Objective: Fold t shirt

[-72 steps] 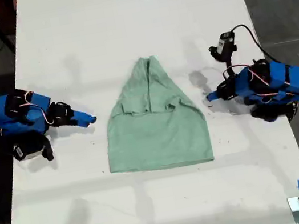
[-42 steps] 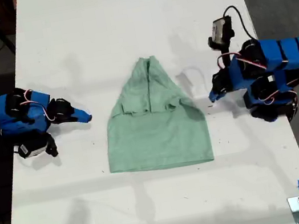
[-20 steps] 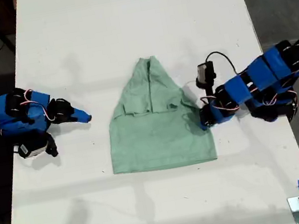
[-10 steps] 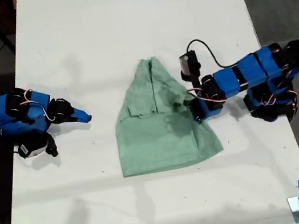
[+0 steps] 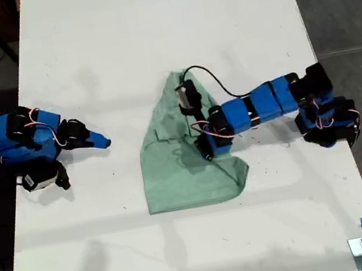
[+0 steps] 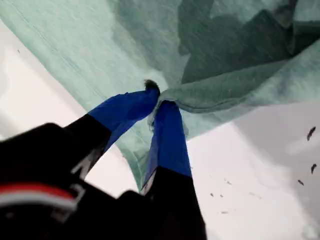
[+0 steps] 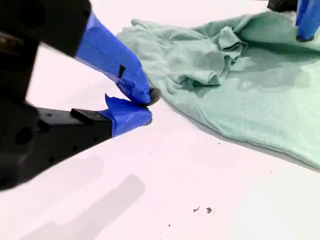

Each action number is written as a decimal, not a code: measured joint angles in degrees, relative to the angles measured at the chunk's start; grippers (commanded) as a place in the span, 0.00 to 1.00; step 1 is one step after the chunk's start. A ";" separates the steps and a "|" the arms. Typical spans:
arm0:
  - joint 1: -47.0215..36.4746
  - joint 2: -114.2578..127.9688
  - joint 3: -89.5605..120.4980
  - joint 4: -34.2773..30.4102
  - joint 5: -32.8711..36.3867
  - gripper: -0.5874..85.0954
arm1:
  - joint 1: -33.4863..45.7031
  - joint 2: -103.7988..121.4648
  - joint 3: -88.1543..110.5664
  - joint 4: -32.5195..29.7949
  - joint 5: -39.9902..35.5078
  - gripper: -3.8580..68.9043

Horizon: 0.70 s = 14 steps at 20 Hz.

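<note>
Two arms, one pinching the shirt's edge

You see the t shirt lying near the middle of the white desk, its narrow top pointing toward the far end of the exterior view and its wide hem toward the near end. The side toward the exterior view's right is lifted and drawn inward over the rest, so the corner there is bunched and rounded instead of flat.

My first claw is the one on the arm that reaches in from the exterior view's right. That arm is stretched out long and low across the desk, its base well out at the right and its links running almost straight to the middle of the cloth, where the claw sits over the shirt. In the first wrist view you see both blue fingers clenched on a folded ridge of the t shirt, with the fabric draped up from the desk at that spot.

My second claw belongs to the arm at the exterior view's left, which is tucked back and folded near the desk's edge, its tip pointing toward the shirt but apart from it. In the second wrist view its taped fingers nearly meet with nothing between them, resting just short of the t shirt edge.
</note>
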 measured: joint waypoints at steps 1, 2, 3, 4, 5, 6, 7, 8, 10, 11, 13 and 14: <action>0.00 0.00 0.00 0.00 0.00 0.01 | 0.18 -2.55 -1.05 -1.58 -0.79 0.08; 0.00 0.00 0.00 0.00 0.00 0.01 | 0.26 -4.92 -1.58 -3.34 -1.49 0.09; 0.00 0.00 0.00 0.00 0.00 0.01 | 0.35 -6.77 -1.67 -5.71 -2.29 0.12; 0.00 0.00 0.00 0.00 0.00 0.01 | 0.35 -8.00 -1.67 -7.82 -3.34 0.19; 0.00 0.00 0.00 0.00 0.00 0.01 | 0.35 -8.79 -1.85 -9.93 -4.22 0.26; 0.00 0.00 0.00 0.00 0.00 0.02 | 0.35 -9.32 -2.55 -11.43 -4.83 0.30; 0.00 0.00 0.00 0.00 0.00 0.02 | 0.35 -9.58 -3.08 -12.13 -5.19 0.32; 0.00 0.00 0.00 0.00 0.00 0.02 | 0.35 -9.67 -3.34 -12.30 -5.19 0.33; 0.00 0.00 0.00 0.00 0.00 0.02 | 0.09 -9.76 -4.31 -12.04 -4.92 0.33; 0.00 0.00 0.00 0.00 0.00 0.02 | -0.26 -9.76 -5.63 -10.99 -4.48 0.33; 0.00 0.00 0.00 0.00 0.00 0.02 | -1.23 -8.70 -6.86 -9.40 -3.78 0.33; 0.00 0.00 0.00 0.00 0.00 0.02 | -1.58 -7.47 -6.86 -8.96 -3.69 0.33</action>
